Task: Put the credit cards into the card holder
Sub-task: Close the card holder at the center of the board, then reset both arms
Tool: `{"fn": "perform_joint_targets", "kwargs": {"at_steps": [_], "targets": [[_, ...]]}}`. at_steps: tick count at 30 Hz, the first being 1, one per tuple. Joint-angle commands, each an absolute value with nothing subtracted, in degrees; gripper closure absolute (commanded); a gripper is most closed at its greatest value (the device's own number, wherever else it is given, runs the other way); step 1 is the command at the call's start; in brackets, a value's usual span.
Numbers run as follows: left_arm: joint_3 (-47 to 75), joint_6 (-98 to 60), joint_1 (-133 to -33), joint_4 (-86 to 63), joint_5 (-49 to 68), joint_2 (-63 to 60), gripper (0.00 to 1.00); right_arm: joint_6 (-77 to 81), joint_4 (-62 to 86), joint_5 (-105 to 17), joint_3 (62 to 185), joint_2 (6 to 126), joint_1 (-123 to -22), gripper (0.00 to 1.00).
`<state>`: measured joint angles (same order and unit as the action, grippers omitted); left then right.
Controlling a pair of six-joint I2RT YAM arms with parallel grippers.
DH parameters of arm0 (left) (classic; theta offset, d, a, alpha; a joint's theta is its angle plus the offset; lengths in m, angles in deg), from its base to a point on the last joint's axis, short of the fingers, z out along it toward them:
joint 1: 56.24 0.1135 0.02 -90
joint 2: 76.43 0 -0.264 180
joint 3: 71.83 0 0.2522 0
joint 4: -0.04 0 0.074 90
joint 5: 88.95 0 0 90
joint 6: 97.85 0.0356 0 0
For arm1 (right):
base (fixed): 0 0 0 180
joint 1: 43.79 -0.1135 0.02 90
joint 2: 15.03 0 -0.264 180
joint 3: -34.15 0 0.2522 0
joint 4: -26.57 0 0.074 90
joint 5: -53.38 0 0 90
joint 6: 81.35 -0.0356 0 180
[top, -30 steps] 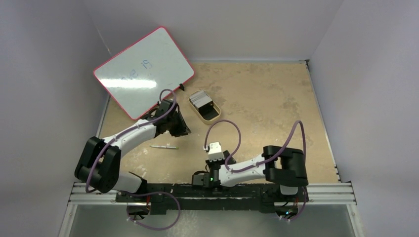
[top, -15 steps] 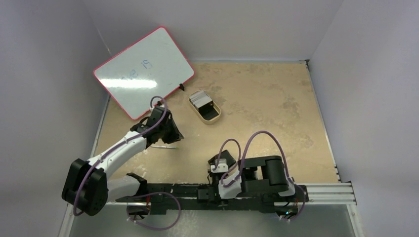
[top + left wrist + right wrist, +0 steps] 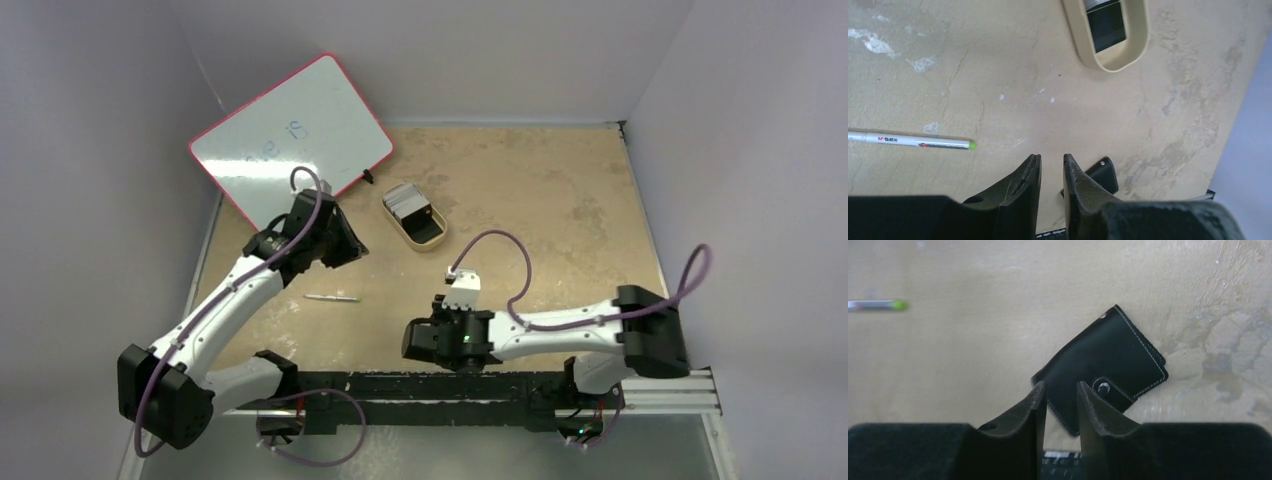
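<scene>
The credit cards [image 3: 403, 198] sit as a whitish-grey stack in the far end of the tan oval tin [image 3: 432, 240]; only the stack's edge [image 3: 1102, 4] shows in the left wrist view. The card holder [image 3: 1108, 360], a black wallet with its snap tab fastened, lies flat and folded on the table near the front rail. My right gripper [image 3: 1061, 385] hovers over its near corner, open, nothing between the fingers. My left gripper [image 3: 1052, 157] hangs above bare table with a narrow gap, holding nothing. A corner of the card holder [image 3: 1103, 172] peeks past its right finger.
A silver pen [image 3: 332, 297] with a green tip lies left of centre. A pink-framed whiteboard [image 3: 290, 140] leans at the back left. The tin [image 3: 1140, 30] shows a dark inside in front of the cards. Walls close in both sides.
The right arm has stretched out, elbow swinging right, and its gripper now sits left of the arm near the front rail. The left gripper drew back from the pen toward the whiteboard.
</scene>
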<state>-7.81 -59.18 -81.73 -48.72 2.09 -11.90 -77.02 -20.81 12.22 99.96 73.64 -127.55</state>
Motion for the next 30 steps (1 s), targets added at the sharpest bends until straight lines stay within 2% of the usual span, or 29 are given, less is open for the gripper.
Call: {"fn": "perform_joint_targets", "kwargs": {"at_steps": [1,6,9,10,11,18,23,30], "targets": [[1.2,-55.9,-81.5,-53.0,3.2,-15.8,0.75,-73.5,-38.9,7.5,109.9,62.4,-126.9,0.64],[4.9,-53.2,-81.5,-52.1,6.9,-21.5,0.6,-71.4,-45.4,6.3,116.2,51.0,-126.8,0.51],[4.7,-51.6,-81.5,-52.3,8.7,-25.1,0.52,-69.8,-45.1,4.8,116.7,42.9,-126.8,0.28],[4.5,-51.2,-81.5,-52.7,8.5,-25.9,0.5,-69.3,-44.7,4.4,116.5,41.3,-126.8,0.04],[4.0,-50.9,-81.5,-53.2,8.4,-27.0,0.48,-69.3,-44.8,4.2,116.2,38.9,-126.8,0.01],[-2.5,-51.4,-81.5,-52.8,9.9,-35.0,0.43,-70.0,-45.1,4.6,110.3,25.7,-126.8,0.01],[-6.8,-52.6,-81.5,-54.0,7.0,-38.2,0.43,-73.5,-47.7,3.6,108.7,24.7,-126.8,0.01],[-11.5,-54.2,-81.5,-47.8,9.4,-43.6,0.43,-74.4,-45.2,3.4,106.6,24.1,-126.8,0.01]]}}
